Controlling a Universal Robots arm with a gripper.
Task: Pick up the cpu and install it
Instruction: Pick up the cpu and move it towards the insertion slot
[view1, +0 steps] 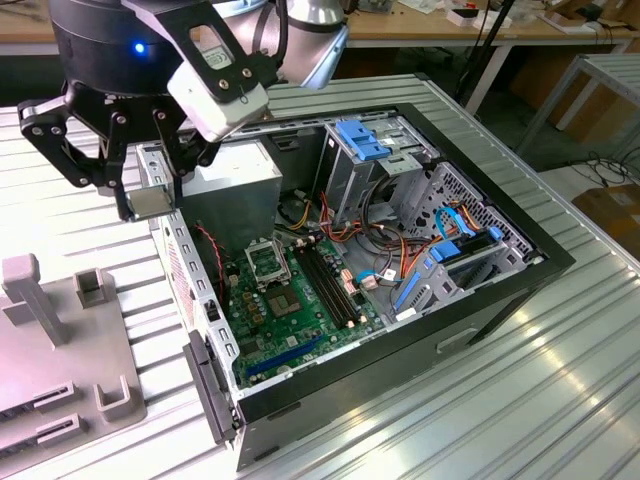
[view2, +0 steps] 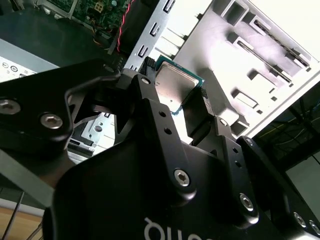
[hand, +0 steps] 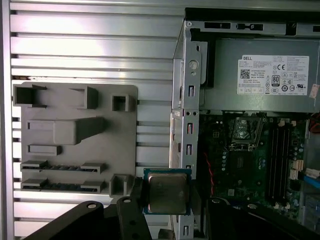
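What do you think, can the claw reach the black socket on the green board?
Probably yes: the claw, holding the cpu, hangs by the case wall, and the socket has nothing over it.

The arm (view1: 305, 30) reaches down from above; its black end effector (view1: 152, 200) points downward, clamped on the cpu (hand: 167, 194).

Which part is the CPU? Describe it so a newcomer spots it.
Find the open computer case, then the black gripper above its wall on the exterior view's left. The cpu is the small square clamped in it: pale silver top, unlike the black-framed socket and darker chip on the motherboard.
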